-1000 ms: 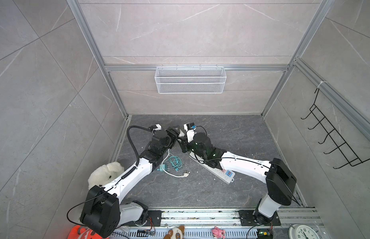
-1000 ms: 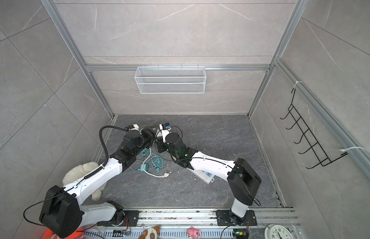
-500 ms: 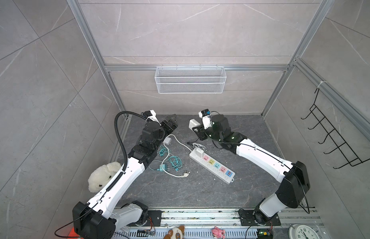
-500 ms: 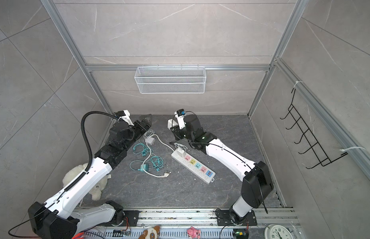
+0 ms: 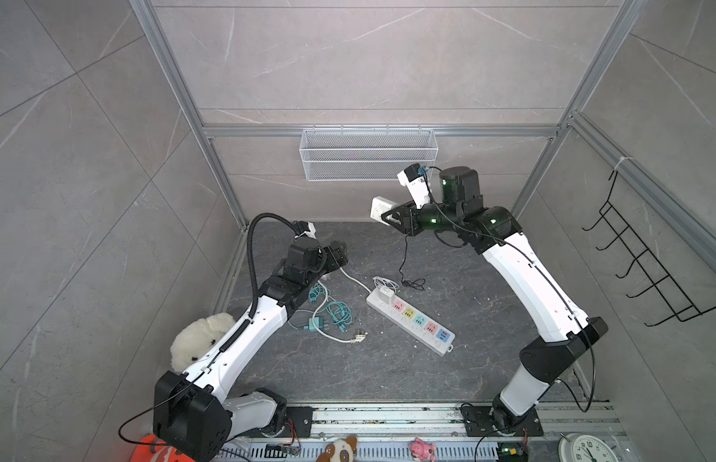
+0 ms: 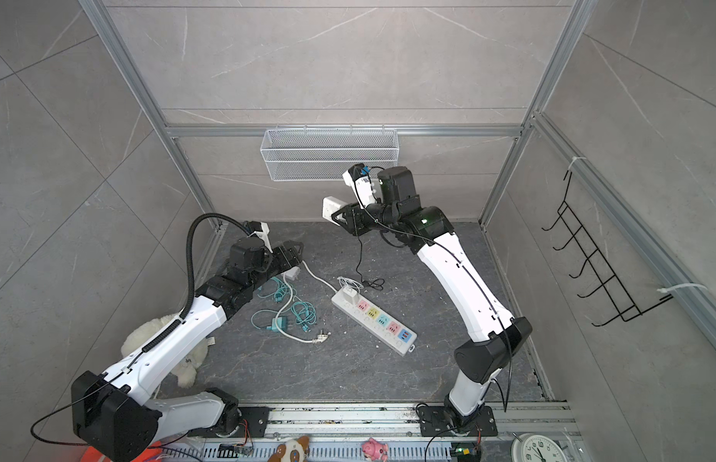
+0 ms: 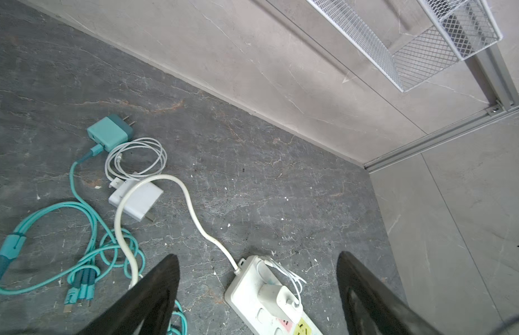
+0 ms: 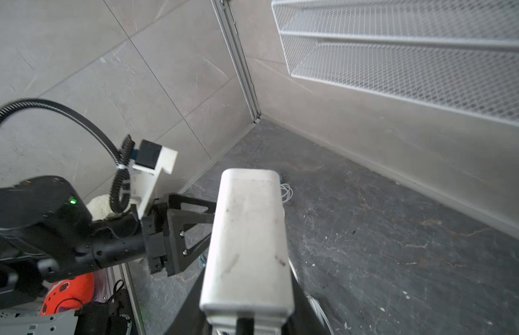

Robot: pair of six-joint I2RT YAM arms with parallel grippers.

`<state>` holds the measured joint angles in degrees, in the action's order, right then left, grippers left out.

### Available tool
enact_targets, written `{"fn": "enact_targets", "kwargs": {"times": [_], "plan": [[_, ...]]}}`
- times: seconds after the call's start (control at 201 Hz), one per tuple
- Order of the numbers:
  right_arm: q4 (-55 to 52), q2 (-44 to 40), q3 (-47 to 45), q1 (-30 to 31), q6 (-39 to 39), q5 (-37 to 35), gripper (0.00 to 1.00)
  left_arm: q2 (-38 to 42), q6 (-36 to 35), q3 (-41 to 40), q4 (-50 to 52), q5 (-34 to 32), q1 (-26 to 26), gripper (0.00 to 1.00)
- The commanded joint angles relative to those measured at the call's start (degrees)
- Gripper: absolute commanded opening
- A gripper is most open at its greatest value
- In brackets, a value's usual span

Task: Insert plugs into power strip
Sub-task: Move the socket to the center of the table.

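In both top views the right pincer [image 5: 385, 215] grips a white plug [image 5: 378, 208] high above the tabletop [image 5: 448, 280], its black cable [image 5: 404, 260] dangling. The left pincer [image 5: 336, 256] gapes wide and empty. The power strip [image 5: 442, 348] lies flat with a charger [image 5: 386, 297] in its end socket. Both top views and the left wrist view show a teal plug [image 7: 109, 135] lying loose on the tabletop.
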<state>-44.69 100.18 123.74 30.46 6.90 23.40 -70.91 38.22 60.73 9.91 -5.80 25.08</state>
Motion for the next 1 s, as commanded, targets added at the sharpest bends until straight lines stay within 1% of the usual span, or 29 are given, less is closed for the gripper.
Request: {"fn": "enact_targets", "kwargs": {"times": [0.0, 0.075, 0.184, 0.264, 0.383, 0.448, 0.562, 0.637, 0.697, 0.781, 0.861, 0.99], "plan": [[-13.49, 3.56, 10.25, -0.22, 1.67, -3.9, 0.11, 2.93, -3.03, -1.35, 0.3, 0.51, -1.04, 0.87], [-18.5, 5.18, 14.17, -0.31, 3.49, -6.48, 0.12, 4.38, -3.33, -2.66, 0.65, -0.38, -0.99, 0.87], [-24.62, 5.78, 15.33, -0.35, 6.1, -13.05, 0.11, 6.21, -2.85, -4.5, 1.23, -0.99, -0.97, 0.87], [-26.31, 3.47, 11.89, -0.29, 7.38, -15.86, 0.1, 6.75, -2.71, -5.41, 1.55, -0.38, -1.0, 0.87], [-25.46, -3.77, 1.75, -0.23, 9.71, -19.62, 0.1, 6.26, -3.25, -6.48, 1.99, 1.37, -1.0, 0.87], [-26.59, -7.29, -2.8, -0.27, 10.8, -23.15, 0.11, 5.27, -4.09, -7.17, 1.2, 2.63, -0.95, 0.87], [-34.29, -10.82, -4.74, -0.24, 11.82, -30.39, 0.11, 1.54, -5.4, -6.88, 0.78, 4.97, -1.0, 0.86], [-41.62, -12.48, -3.14, -0.23, 12.81, -38.45, 0.11, -0.95, -5.55, -6.86, -0.7, 6.6, -1.0, 0.85], [-43.27, -14.92, -3.57, -0.29, 13.05, -42.74, 0.11, -2.89, -5.23, -6.78, -2.0, 7.9, -1.0, 0.85], [-42.79, -17.41, -7.52, -0.24, 13.96, -43.04, 0.11, -5.21, -4.73, -6.46, -3.38, 9.61, -0.91, 0.83], [-40.95, -17.57, -14.12, -0.25, 15.17, -42.12, 0.11, -6.84, -4.66, -6.11, -3.94, 10.88, -0.61, 0.82], [-32.94, -16.3, -25.51, -0.27, 16.41, -35.57, 0.12, -8.39, -5.7, -7.42, -6.27, 11.55, 0.0, 0.82]]}}
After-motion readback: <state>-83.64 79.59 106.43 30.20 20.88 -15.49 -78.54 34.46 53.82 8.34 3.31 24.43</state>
